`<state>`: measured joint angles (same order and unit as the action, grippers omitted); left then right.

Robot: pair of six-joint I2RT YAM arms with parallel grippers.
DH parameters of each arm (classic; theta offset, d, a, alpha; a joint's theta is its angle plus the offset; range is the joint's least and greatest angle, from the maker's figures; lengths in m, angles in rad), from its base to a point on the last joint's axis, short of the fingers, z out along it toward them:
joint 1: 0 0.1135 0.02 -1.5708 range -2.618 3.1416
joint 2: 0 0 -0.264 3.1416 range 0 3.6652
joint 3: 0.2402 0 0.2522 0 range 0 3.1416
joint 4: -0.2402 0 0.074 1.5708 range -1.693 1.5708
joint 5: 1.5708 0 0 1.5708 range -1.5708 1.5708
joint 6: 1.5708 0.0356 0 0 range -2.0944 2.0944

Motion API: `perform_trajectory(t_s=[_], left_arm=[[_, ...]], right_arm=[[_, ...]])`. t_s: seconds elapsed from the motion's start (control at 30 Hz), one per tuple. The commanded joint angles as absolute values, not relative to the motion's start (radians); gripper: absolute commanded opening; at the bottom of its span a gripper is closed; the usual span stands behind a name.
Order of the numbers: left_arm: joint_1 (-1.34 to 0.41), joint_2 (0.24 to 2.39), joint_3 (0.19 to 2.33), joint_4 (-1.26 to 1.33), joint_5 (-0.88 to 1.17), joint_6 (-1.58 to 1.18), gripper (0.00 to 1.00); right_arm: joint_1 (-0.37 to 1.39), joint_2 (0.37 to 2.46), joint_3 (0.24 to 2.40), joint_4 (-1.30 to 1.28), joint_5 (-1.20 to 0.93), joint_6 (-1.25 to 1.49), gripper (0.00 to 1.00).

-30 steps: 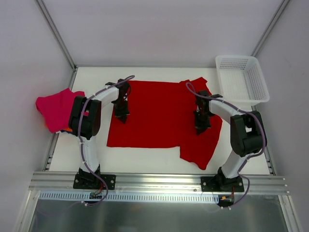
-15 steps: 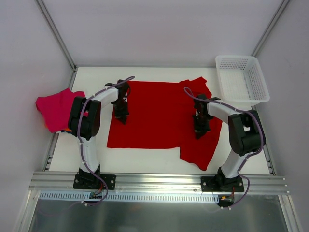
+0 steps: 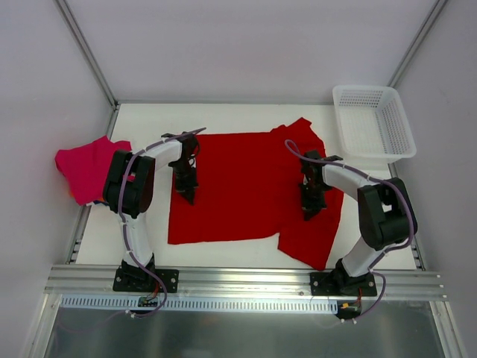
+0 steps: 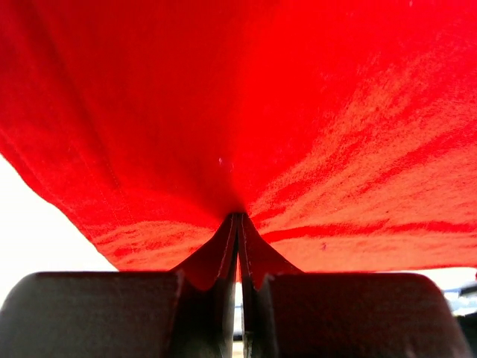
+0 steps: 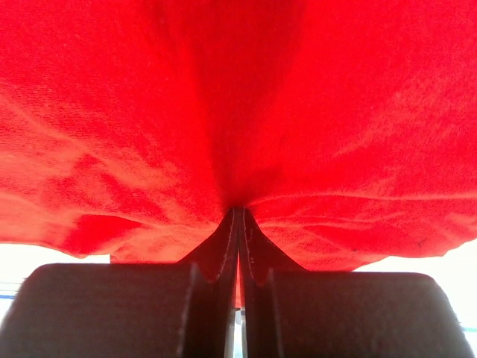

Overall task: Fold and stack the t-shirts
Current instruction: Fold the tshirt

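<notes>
Red t-shirt (image 3: 246,186): lay spread mid-surface (image 3: 223,113). Left tool (image 3: 186,195), right tool (image 3: 311,210): each was clamped on a pinch of its cloth. Magenta t-shirt (image 3: 86,168): lay bunched at the left edge. Basket (image 3: 373,123): sat far right.

Pale walls (image 3: 246,45) — white table (image 3: 238,115) (aluminium rail (image 3: 246,280) in front)

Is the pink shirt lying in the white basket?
No, the pink shirt lies at the far left, and the white basket sits at the back right.
</notes>
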<state>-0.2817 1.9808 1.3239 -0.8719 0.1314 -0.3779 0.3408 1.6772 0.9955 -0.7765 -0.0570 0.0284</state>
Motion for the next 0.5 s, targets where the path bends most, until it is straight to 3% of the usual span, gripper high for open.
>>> perform_trajectory(t_s=[0.0,0.3,0.47], left_arm=[[-0.29,2.003,1.247,-0.925,0.11,-0.39,0.0],[-0.29,1.973,1.259,-0.963,0.054,-0.408,0.0],[-0.29,1.919,1.423,-1.012,0.006,-0.442,0.0]], right_arm=[[0.351,1.618,0.973,-0.822,-0.063,0.052,0.01],[0.362,1.559,0.94,-0.842,-0.067,0.06,0.01],[0.362,1.525,1.136,-0.909,-0.045,0.057,0.01]])
